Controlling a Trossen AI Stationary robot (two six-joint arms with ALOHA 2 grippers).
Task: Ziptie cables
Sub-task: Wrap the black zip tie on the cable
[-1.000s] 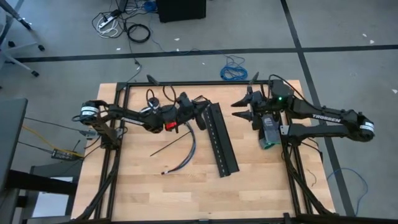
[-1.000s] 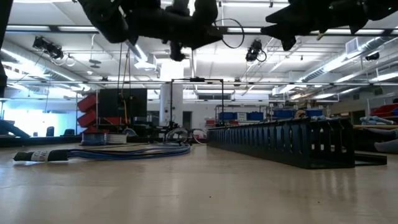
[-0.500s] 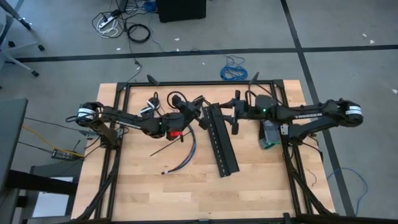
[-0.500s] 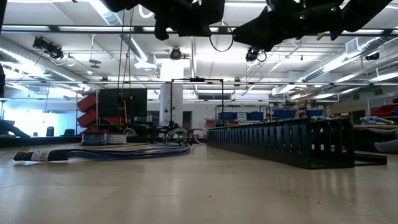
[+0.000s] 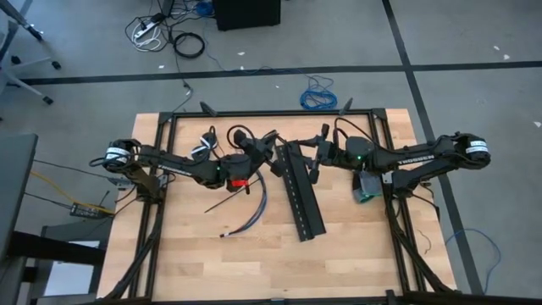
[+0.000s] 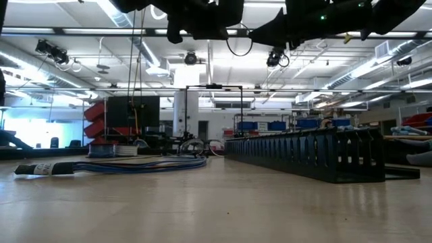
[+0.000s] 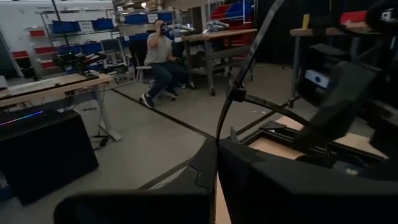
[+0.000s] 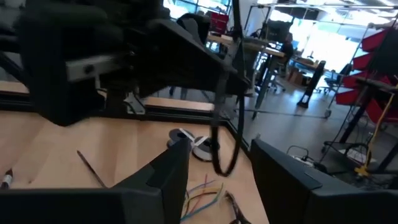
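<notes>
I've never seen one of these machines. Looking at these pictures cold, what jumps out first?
Two dark arms reach in from opposite sides and nearly meet above the far middle of the wooden table: the left gripper shut, holding up a thin black ziptie, the right gripper open just beside it. Below them a long black perforated strip lies on the table, with a loose cable bundle curving to its left.

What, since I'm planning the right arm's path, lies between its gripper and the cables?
A long black slotted strip lies on the table between them. The right gripper hovers by the strip's far end, and the cables lie on the strip's other side. In the low view, both arms hang well above the strip.
</notes>
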